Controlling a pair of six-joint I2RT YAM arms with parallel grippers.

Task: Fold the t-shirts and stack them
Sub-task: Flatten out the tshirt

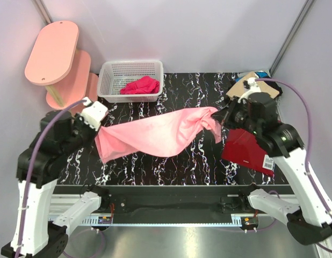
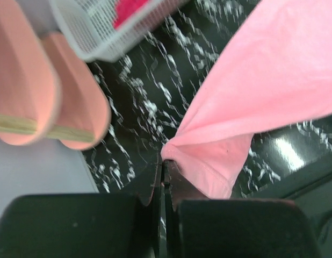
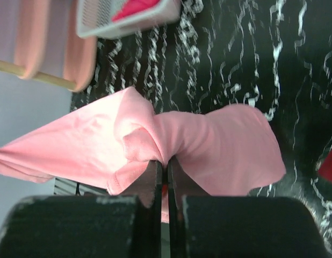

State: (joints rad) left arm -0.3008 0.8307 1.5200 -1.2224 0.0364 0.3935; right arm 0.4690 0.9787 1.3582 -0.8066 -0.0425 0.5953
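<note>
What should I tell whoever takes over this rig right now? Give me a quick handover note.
Left gripper: shut on the left end of the pink t-shirt.
Right gripper: shut on its bunched right end.
The shirt hangs stretched between them over the table, unfolded.
Dark red t-shirt lies flat, apparently folded, at the table's right; a crumpled red garment waits in the basket.
Left to do: lay the pink one down, fold, stack; then the basket item.
</note>
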